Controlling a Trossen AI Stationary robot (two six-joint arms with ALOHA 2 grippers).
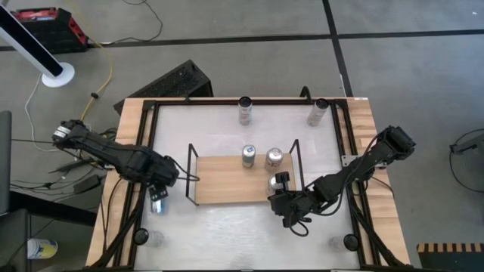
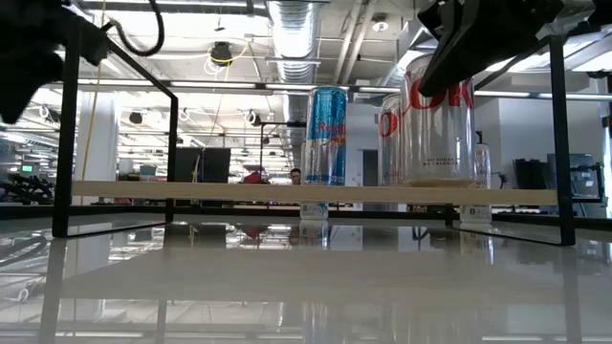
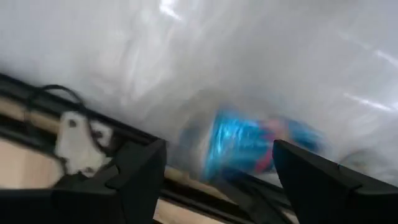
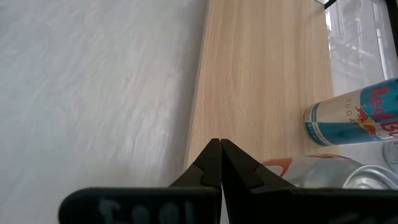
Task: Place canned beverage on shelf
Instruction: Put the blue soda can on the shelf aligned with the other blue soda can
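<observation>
The left gripper (image 1: 158, 198), fingers apart, hangs over a blurred blue can (image 3: 245, 146) beside the shelf (image 1: 227, 180); the right gripper (image 4: 220, 163), fingers together, sits at the shelf's edge.

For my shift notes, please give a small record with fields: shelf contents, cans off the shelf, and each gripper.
shelf contents: three cans on the shelf, toward its right end
cans off shelf: two at the table's far edge, blue can left of shelf
left gripper: open, over the blue can
right gripper: shut, empty, at the shelf's near right corner
</observation>
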